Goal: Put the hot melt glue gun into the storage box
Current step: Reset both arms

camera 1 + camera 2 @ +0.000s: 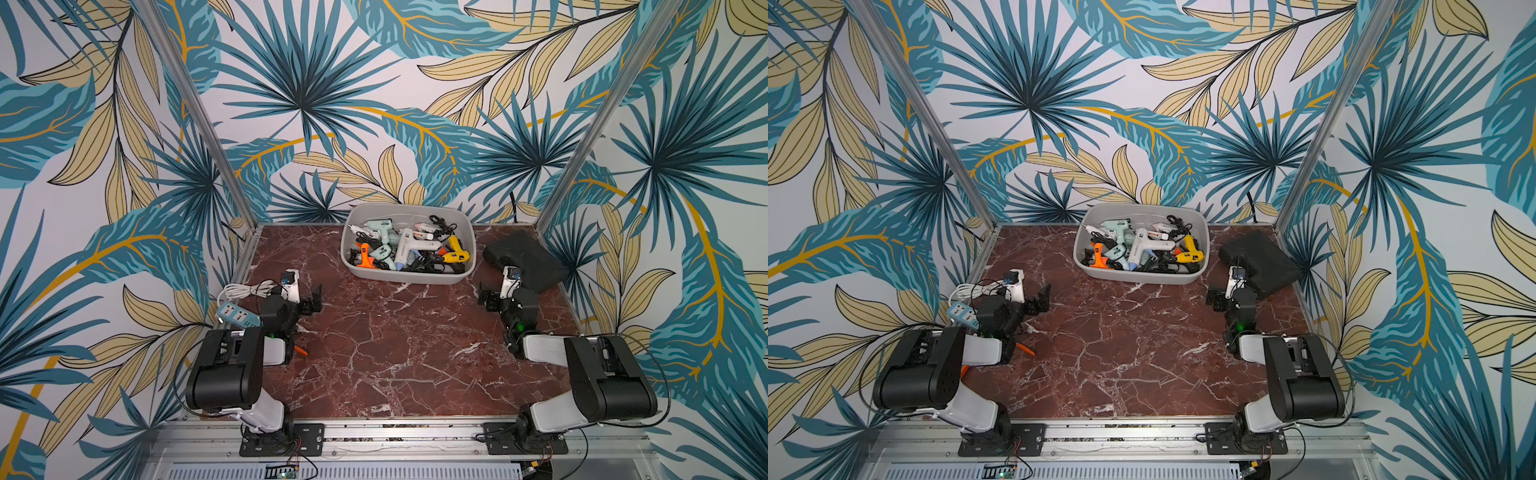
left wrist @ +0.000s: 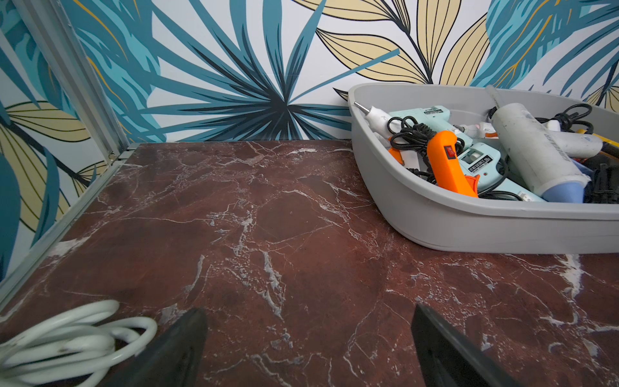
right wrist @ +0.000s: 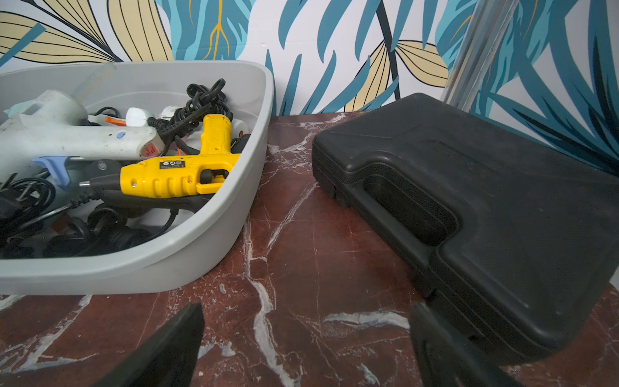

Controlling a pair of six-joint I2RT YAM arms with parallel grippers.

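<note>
The glue guns in sight, an orange glue gun and a yellow glue gun among them, lie piled with their cords inside the storage box. The box sits at the far middle of the table, long side running across. It lies ahead of and between both arms, and the right looks nearer.

The left gripper and right gripper sit low over the marble, jaws spread and empty, both arms folded back. A black case lies just beside the right gripper.

An orange tip pokes out under the left arm; I cannot tell what it is.
</note>
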